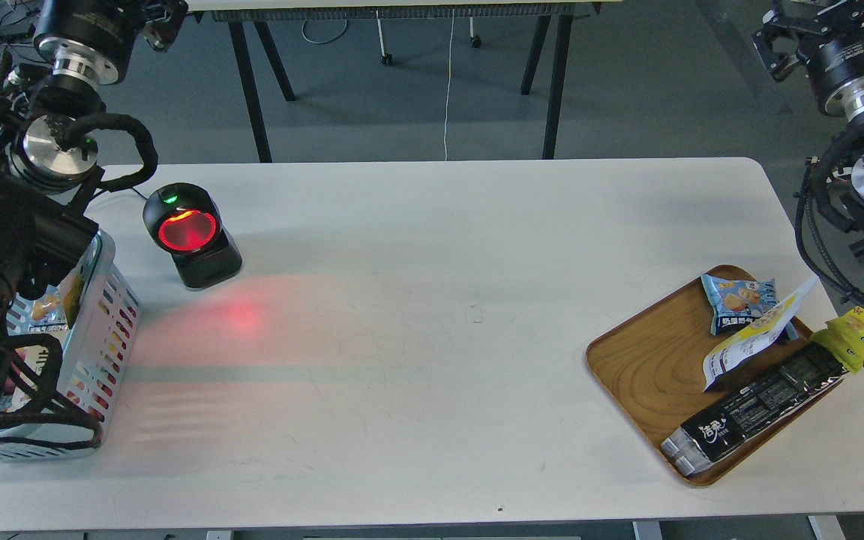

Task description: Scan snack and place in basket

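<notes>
The basket stands at the table's left edge, mostly covered by my left arm. Inside it, against the right wall, a small pouch with a yellow face, the snack, stands edge-on and only partly shows. My left gripper is high at the top left, over the floor behind the table, dark and cut by the frame edge. My right gripper is high at the top right, also dark and partly cut. Neither gripper shows anything in it.
A black barcode scanner with a red glowing window stands right of the basket. A wooden tray at the right holds a blue packet, a flat white-and-yellow pouch and a long black pack. A yellow cartoon-face packet lies beside it.
</notes>
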### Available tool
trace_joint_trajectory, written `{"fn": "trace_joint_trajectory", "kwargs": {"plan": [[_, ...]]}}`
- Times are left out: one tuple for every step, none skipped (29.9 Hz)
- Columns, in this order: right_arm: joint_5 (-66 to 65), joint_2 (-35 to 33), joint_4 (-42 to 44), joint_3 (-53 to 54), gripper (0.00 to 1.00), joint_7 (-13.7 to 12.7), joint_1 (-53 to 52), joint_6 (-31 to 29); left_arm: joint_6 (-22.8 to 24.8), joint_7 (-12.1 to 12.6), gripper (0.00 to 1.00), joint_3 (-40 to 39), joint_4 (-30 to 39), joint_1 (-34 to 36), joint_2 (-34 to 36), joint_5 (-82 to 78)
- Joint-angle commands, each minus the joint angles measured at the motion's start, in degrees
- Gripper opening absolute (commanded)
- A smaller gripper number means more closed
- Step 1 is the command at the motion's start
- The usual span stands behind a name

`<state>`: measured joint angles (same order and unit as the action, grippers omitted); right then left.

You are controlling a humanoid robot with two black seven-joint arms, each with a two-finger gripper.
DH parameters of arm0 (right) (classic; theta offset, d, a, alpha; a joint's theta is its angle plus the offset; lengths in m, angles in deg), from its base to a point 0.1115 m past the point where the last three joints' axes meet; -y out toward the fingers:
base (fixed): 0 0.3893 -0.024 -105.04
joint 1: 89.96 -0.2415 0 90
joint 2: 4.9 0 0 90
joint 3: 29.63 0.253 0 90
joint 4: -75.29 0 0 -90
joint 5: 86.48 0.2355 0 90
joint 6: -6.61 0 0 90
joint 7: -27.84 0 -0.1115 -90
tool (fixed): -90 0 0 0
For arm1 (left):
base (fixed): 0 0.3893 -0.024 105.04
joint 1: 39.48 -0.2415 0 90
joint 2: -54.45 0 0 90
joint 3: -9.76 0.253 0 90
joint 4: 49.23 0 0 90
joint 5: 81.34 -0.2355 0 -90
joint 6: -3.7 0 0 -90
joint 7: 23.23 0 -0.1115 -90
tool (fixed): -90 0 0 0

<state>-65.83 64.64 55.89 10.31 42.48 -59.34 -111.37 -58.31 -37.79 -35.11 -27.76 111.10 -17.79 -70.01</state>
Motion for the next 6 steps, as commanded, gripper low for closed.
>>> {"fn": "trace_joint_trajectory", "kwargs": {"plan": [[-0.08, 0.5, 0.59, -0.13, 0.99, -0.06, -0.56, 0.21, 0.01, -0.38, 1.0, -0.13, 0.23, -0.29, -0.71, 0.36], [-0.08, 0.5, 0.68, -0.04, 0.99, -0.06, -0.74, 0.56, 0.01, -0.56, 1.0, -0.22, 0.23, -0.55, -0.79, 0.45], [-0.08, 0.42, 0.68, -0.04, 0.99, -0.06, -0.74, 1.26, 0.01, -0.82, 1.0, -0.48, 0.23, -0.9, -0.79, 0.71], [-0.08, 0.41, 0.68, -0.04, 0.99, -0.14, -0.82, 1.88, 0.01, -0.82, 1.0, -0.83, 0.23, -1.34, -0.79, 1.06], [-0.08, 0.41, 0.59, -0.04, 0.99, -0.14, -0.83, 1.97, 0.01, -0.91, 1.0, -1.01, 0.23, -1.69, -0.97, 1.33], [-0.16, 0.41, 0.59, -0.12, 0.99, -0.14, -0.83, 1.97, 0.01, -0.82, 1.0, -1.01, 0.49, -2.13, -1.23, 1.33]]}}
